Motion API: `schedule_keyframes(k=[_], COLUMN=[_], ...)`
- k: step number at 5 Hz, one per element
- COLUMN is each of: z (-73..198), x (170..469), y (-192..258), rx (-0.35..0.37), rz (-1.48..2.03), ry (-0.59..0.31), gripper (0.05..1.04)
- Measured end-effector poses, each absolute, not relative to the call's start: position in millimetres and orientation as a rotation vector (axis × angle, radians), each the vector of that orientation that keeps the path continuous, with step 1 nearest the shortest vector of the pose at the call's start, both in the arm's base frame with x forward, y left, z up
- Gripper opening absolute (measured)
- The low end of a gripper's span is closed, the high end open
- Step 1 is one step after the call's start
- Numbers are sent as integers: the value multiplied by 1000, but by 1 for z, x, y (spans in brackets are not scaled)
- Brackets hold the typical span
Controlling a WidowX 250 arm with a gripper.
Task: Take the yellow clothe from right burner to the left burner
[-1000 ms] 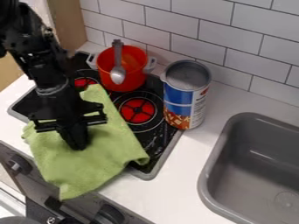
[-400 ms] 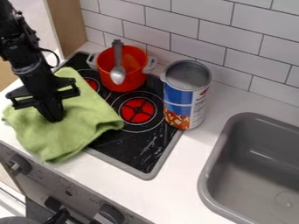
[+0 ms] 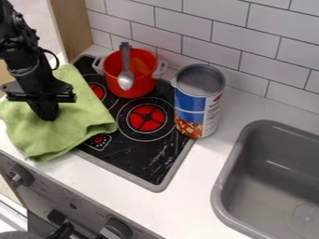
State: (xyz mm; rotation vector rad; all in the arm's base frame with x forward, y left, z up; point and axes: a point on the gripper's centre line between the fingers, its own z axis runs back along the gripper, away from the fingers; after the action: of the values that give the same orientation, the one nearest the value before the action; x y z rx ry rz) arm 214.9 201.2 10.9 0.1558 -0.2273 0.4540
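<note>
The gripper (image 3: 48, 116) hangs at the left, its tip pressed into the middle of the green-yellow cloth (image 3: 68, 133); whether its fingers hold the fabric is hidden by the folds. The cloth lies spread over the left part of the stove and the counter's front left edge. To its right, the right burner (image 3: 147, 117) is uncovered and red. The left burner (image 3: 96, 89) shows red just beside the cloth's upper right edge.
A red pot (image 3: 138, 64) with a spoon (image 3: 126, 77) stands at the stove's back. Right of it is a blue and white can (image 3: 198, 102). The grey sink (image 3: 274, 172) lies at the right, and stove knobs (image 3: 20, 173) line the front.
The gripper and the cloth have moved left and somewhat up in the view. More of the black stove top is uncovered, including a small red indicator near its front.
</note>
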Motion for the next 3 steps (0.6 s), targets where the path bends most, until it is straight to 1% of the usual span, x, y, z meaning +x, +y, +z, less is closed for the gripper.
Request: schedule_keyframes(k=[1,2,3], z=[14,14,14], x=[219,225,228], y=[213,227,229], rx=[221,223,216], rz=[301,210,52], ry=[-213,-205,-171], gripper=[52,52,52])
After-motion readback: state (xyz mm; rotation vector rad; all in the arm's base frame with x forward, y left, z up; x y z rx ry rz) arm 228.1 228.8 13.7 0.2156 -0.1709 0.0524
